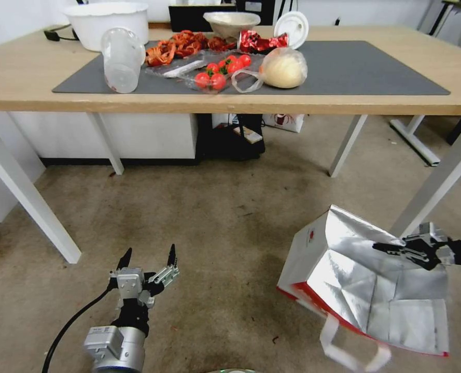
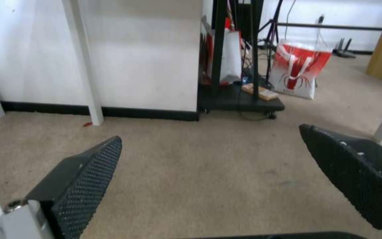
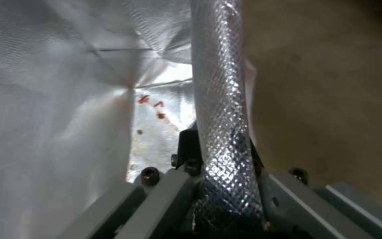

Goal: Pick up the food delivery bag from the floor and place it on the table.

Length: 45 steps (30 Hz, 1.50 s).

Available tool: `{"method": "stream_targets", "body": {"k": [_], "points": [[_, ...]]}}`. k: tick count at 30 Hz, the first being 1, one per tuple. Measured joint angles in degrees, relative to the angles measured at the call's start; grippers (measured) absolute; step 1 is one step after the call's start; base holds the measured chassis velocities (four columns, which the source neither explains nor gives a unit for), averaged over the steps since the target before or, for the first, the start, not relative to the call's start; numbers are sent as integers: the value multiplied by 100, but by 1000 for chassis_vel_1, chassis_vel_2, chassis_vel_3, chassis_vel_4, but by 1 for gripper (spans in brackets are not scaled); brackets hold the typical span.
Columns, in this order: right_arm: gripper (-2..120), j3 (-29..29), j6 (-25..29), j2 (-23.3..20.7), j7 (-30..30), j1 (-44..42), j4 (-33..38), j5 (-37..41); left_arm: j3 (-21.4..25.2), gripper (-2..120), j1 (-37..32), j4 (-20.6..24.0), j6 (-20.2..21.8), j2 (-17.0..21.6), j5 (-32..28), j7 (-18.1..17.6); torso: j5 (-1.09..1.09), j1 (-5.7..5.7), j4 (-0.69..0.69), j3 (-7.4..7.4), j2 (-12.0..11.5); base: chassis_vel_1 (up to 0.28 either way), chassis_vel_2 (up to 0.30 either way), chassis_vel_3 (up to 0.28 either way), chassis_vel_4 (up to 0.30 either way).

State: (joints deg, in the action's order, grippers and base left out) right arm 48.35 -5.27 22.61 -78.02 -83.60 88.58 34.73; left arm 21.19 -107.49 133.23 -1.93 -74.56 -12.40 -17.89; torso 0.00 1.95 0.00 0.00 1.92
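Pinching only the thin foil rim of the food delivery bag (image 1: 365, 282), my right gripper (image 1: 396, 249) (jaws clamped) risked tearing it; my left gripper (image 1: 148, 259) hung open, empty.

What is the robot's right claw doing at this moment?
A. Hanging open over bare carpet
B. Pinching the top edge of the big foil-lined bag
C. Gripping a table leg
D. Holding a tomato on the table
B. The right gripper is closed on the foil-lined rim of the food delivery bag, with the foil wall clamped between its fingers.
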Motion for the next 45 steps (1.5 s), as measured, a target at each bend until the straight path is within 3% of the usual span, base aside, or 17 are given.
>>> {"method": "stream_targets", "body": {"k": [3,7,31,45], "points": [[0,172,-185,-53,-859,-38,107,-218,13,100,5,30,-11,-15,-12,2,0,0,0,0,0,0,0,0,0],[0,251,-228,-100,-1099,-90,220,-340,24,100,5,47,-30,-24,-8,0,1,0,-1,0,0,0,0,0,0],[0,257,-224,-116,-1034,-185,365,-372,66,100,-9,119,-101,-132,194,-30,0,0,0,0,0,0,0,0,0],[0,157,-216,-52,-1018,-169,443,-371,56,100,-58,183,-343,-162,97,-136,0,0,0,0,2,0,0,0,0]]}}
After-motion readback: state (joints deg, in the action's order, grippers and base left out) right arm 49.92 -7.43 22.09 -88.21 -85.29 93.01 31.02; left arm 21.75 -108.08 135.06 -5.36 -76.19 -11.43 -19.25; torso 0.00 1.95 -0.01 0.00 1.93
